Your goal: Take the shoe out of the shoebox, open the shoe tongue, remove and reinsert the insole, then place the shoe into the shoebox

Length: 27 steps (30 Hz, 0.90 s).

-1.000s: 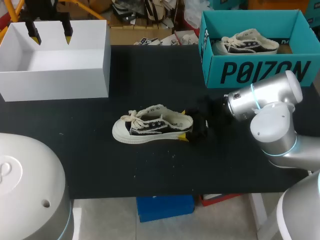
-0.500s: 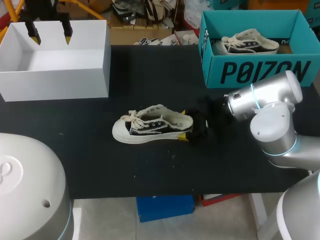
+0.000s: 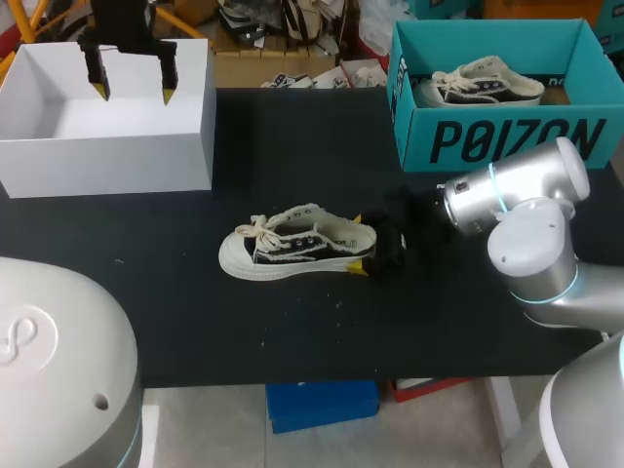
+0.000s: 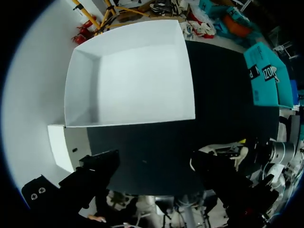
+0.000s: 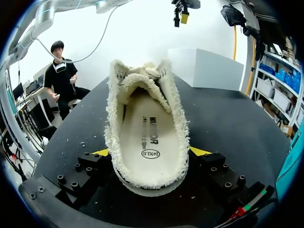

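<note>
A cream and black low shoe (image 3: 292, 244) lies on its sole in the middle of the black table, toe toward my left. My right gripper (image 3: 369, 244) is at its heel, one finger on each side, shut on the shoe. In the right wrist view the fuzzy-edged shoe (image 5: 149, 137) sits between the two yellow tips of the right gripper (image 5: 152, 152), and the printed insole shows inside. My left gripper (image 3: 133, 96) hangs open above the table just in front of the empty white box (image 3: 107, 166). From the left wrist view the left gripper (image 4: 156, 190) looks down at the bare table in front of the white box (image 4: 133, 76).
A teal shoebox (image 3: 507, 141) at the back right holds a second matching shoe (image 3: 483, 86). Bare black table (image 3: 292, 146) lies between the two boxes and in front of the shoe.
My left gripper has shifted right and slightly nearer, in front of the white box, still open. The right arm and the shoe have stayed where they were.
</note>
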Each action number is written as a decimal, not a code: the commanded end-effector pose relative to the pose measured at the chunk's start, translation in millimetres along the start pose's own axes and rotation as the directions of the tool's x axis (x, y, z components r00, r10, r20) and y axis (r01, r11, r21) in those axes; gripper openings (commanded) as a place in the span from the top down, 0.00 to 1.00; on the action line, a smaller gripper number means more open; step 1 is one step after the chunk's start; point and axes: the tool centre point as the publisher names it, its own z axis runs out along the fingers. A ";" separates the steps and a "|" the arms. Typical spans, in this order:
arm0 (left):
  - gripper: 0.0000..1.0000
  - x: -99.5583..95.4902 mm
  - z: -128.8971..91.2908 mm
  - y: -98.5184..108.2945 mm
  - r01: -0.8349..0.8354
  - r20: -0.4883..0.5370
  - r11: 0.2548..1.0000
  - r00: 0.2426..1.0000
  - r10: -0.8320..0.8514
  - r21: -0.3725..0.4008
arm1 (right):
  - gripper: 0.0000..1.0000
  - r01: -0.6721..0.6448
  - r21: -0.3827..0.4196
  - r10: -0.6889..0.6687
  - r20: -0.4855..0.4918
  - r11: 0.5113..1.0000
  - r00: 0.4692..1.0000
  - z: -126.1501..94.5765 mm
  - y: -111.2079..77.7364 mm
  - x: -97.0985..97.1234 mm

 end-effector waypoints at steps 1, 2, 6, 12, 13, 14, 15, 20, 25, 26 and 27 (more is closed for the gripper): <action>0.00 25.5 4.0 18.5 -0.024 0.029 1.000 0.999 0.024 0.002 | 1.00 -0.001 0.002 0.001 0.001 1.000 1.000 1.8 0.4 -0.6; 0.00 31.9 5.6 23.5 -0.036 0.027 0.999 0.999 0.036 -0.006 | 1.00 -0.001 0.002 0.001 0.001 1.000 1.000 1.8 0.4 -0.6; 0.00 48.0 6.3 39.7 -0.092 0.015 0.996 0.996 0.092 -0.008 | 1.00 -0.001 0.002 0.001 0.001 1.000 1.000 1.8 0.4 -0.6; 0.00 48.0 6.3 39.7 -0.092 0.015 0.996 0.996 0.092 -0.008 | 1.00 -0.001 0.002 0.001 0.001 1.000 1.000 1.8 0.4 -0.6; 0.00 48.0 6.3 39.7 -0.092 0.015 0.996 0.996 0.092 -0.008 | 1.00 -0.001 0.002 0.001 0.001 1.000 1.000 1.8 0.4 -0.6; 0.00 48.0 6.3 39.7 -0.092 0.015 0.996 0.996 0.092 -0.008 | 1.00 -0.001 0.002 0.001 0.001 1.000 1.000 1.8 0.4 -0.6; 0.00 48.0 6.3 39.7 -0.092 0.015 0.996 0.996 0.092 -0.008 | 1.00 -0.001 0.002 0.001 0.001 1.000 1.000 1.8 0.4 -0.6; 0.00 48.0 6.3 39.7 -0.092 0.015 0.996 0.996 0.092 -0.008 | 1.00 -0.001 0.002 0.001 0.001 1.000 1.000 1.8 0.4 -0.6; 0.00 75.0 9.7 56.1 -0.127 0.026 0.992 0.992 0.127 -0.017 | 1.00 -0.001 0.002 0.001 0.001 1.000 1.000 1.8 0.4 -0.6; 0.00 86.3 11.2 60.7 -0.137 0.022 0.990 0.990 0.138 -0.034 | 1.00 -0.001 0.002 0.001 0.001 1.000 1.000 1.8 0.4 -0.6; 0.00 95.1 12.6 65.3 -0.156 0.034 0.987 0.987 0.157 -0.033 | 1.00 -0.001 0.002 0.001 0.001 1.000 1.000 1.8 0.4 -0.6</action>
